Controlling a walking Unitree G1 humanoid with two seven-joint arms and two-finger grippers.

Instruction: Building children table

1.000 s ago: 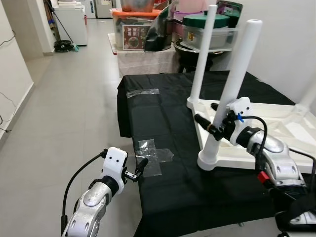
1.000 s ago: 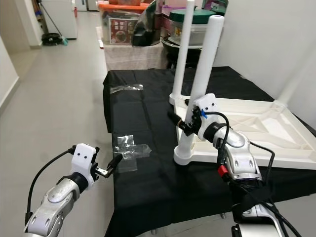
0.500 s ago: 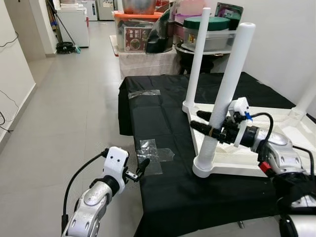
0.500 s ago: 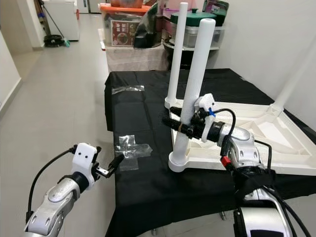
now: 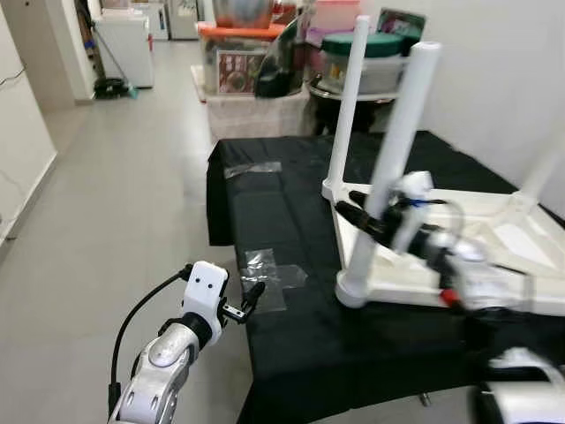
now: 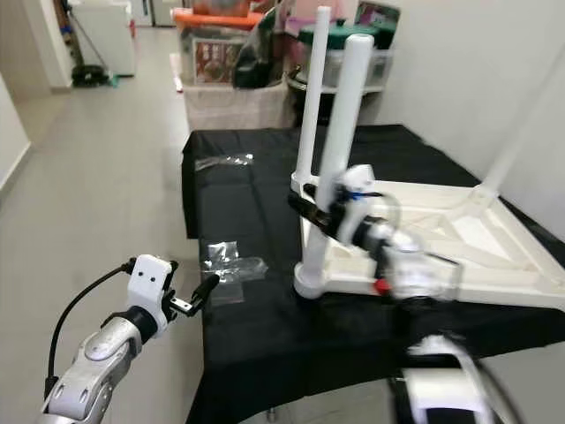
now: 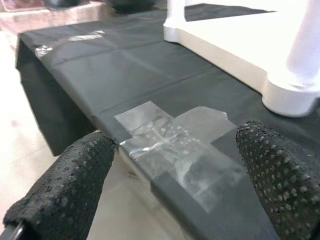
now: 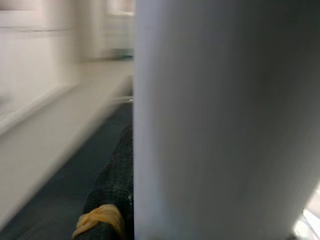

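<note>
A white children's table [image 5: 503, 231] lies upside down on a black cloth [image 5: 282, 203], its legs pointing up. My right gripper [image 5: 368, 212] is shut on the near white leg [image 5: 399, 132], around the middle of the leg and well above its socket; the right arm is blurred. In the right wrist view the leg [image 8: 225, 120] presses against one black finger [image 8: 112, 190]. A second leg [image 5: 350, 88] stands behind. My left gripper [image 5: 248, 299] hovers open off the cloth's front left corner, its fingers [image 7: 70, 180] spread toward clear tape [image 7: 175, 142].
Crinkled tape patches [image 5: 269, 269] lie on the cloth by the front corner, and another [image 5: 252, 168] further back. Storage boxes and pots [image 5: 265, 53] are stacked behind the table. Open grey floor [image 5: 115, 177] lies to the left. A white wall [image 5: 503, 71] runs along the right.
The right gripper and the leg it holds have shifted left, and the table's near corner has slid a little toward the tape. The left arm has stayed still.
</note>
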